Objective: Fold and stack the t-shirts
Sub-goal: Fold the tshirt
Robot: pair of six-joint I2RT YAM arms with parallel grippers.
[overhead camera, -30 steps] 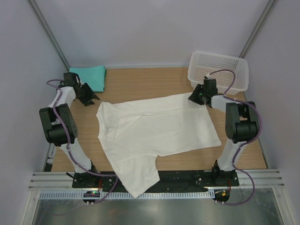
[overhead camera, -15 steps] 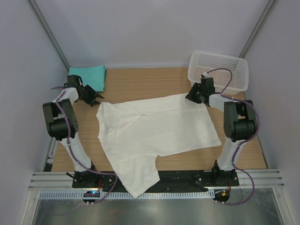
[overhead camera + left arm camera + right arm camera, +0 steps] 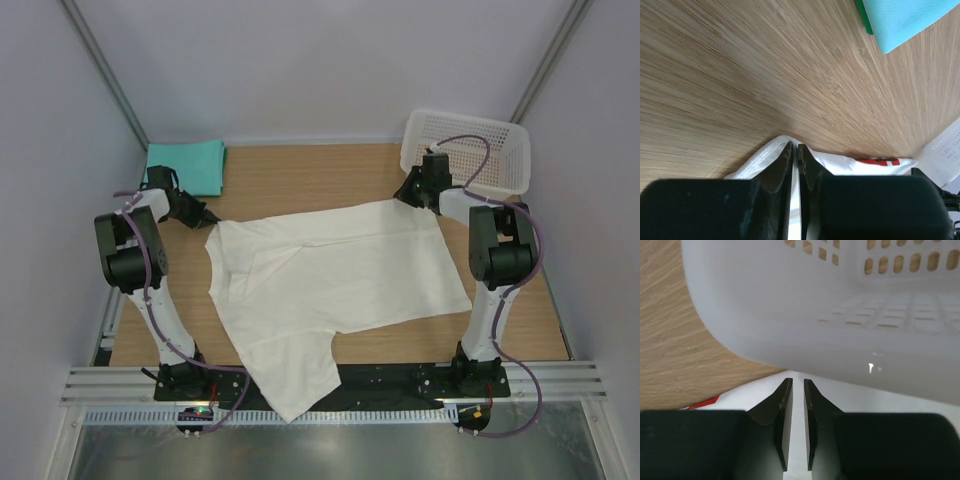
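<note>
Two t-shirts lie on the wooden worktop (image 3: 300, 175). The white t-shirt (image 3: 340, 275) is spread flat across the middle, and its near part reaches over the worktop's front edge between the arm bases. In the left wrist view a sliver of red print (image 3: 879, 161) peeks out along its edge. The teal t-shirt (image 3: 190, 165) sits folded in the far left corner, apart from the white one.

The left end effector (image 3: 204, 213) is down at the white t-shirt's far left corner. Its fingers are pressed almost together, with the cloth's rolled edge caught between the tips. The right end effector (image 3: 406, 196) is at the far right corner, just beside the white mesh basket (image 3: 465, 118). Its fingers stand only a narrow slit apart and white cloth fills that slit, but it is still closing and has not yet gripped the shirt. Both arms stretch toward the far side, one at each end of the shirt's far edge.
</note>
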